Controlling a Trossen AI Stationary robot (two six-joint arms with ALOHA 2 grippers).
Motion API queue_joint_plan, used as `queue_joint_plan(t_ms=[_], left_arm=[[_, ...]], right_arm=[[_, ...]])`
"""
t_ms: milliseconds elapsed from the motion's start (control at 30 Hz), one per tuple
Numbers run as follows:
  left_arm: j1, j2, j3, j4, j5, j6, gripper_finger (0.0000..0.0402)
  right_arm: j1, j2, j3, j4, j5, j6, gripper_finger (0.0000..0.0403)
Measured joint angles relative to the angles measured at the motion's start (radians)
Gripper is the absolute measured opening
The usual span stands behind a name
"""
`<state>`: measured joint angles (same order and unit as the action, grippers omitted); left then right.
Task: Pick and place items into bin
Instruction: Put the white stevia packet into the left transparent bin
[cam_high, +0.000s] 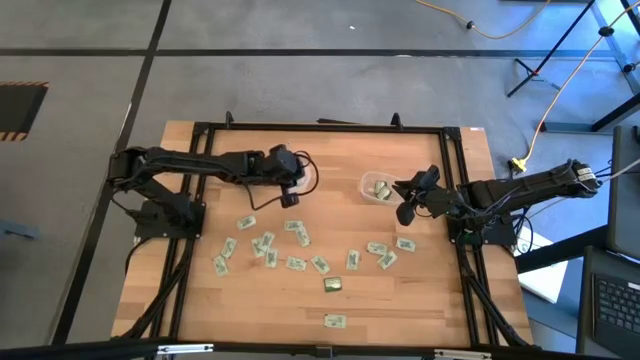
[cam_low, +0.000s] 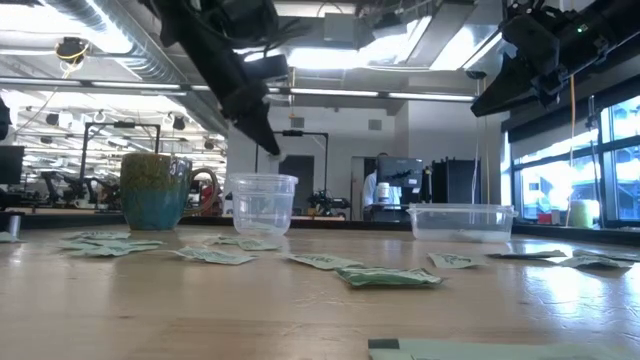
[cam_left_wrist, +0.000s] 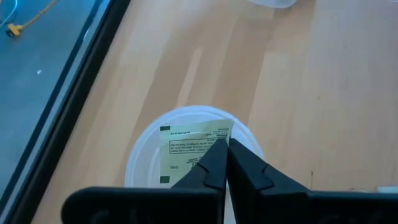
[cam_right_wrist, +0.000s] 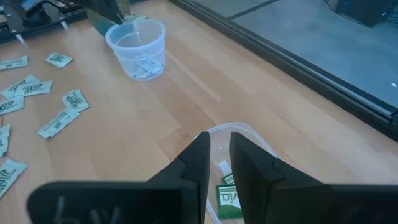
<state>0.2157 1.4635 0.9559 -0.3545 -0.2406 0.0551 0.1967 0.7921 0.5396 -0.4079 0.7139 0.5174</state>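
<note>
The left gripper (cam_left_wrist: 225, 163) is held directly above the round clear plastic cup (cam_left_wrist: 189, 158), its fingers pinched shut on a small flat green-and-white wrapped packet (cam_left_wrist: 194, 149) that hangs over the cup's mouth. For this step to be done well, the pinch is best kept centred over the opening and lowered a little before release, since so light a packet could flutter aside or catch on the rim.

Below and between the two grippers, the remaining green-and-white packets (cam_high: 267, 243) are scattered flat on the pale wooden table (cam_high: 330, 150), with one darker olive-gold packet (cam_high: 332, 285) among them.

The right gripper (cam_right_wrist: 216, 155) is poised over the low clear plastic tub (cam_right_wrist: 245, 134), its fingers set narrowly apart with nothing seen between them; a green-and-white packet in the tub (cam_right_wrist: 227, 198) lies just beneath. This arm is best kept high, clear of the tub's wall, while it stays poised there.
</note>
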Motion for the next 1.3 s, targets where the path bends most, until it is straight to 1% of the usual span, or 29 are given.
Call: queue_joint_plan(t_ms=[133,300,433,500,700,967,1300], left_arm=[[0.014,0.000,-0.016,0.001,0.004,-0.017,0.0003],[0.023,0.001,-0.058,0.008,0.068,-0.033,0.0004],[0.023,0.001,-0.071,0.021,0.071,-0.042,0.0002],[0.023,0.001,-0.071,0.024,0.064,-0.042,0.0004],[0.023,0.001,-0.071,0.041,-0.003,-0.042,0.0014],[0.023,0.001,-0.071,0.040,-0.001,-0.043,0.0029],[0.023,0.001,-0.070,0.039,-0.004,-0.044,0.0064]], right_arm=[[0.000,0.000,0.000,0.000,0.000,-0.001,0.0067],[0.000,0.000,0.000,0.000,0.000,-0.002,0.0067],[0.000,0.000,0.000,0.000,0.000,-0.002,0.0067],[0.000,0.000,0.000,0.000,0.000,-0.002,0.0067],[0.000,0.000,0.000,0.000,0.000,0.000,0.0067],[0.000,0.000,0.000,0.000,0.000,-0.001,0.0067],[0.000,0.000,0.000,0.000,0.000,0.000,0.0067]])
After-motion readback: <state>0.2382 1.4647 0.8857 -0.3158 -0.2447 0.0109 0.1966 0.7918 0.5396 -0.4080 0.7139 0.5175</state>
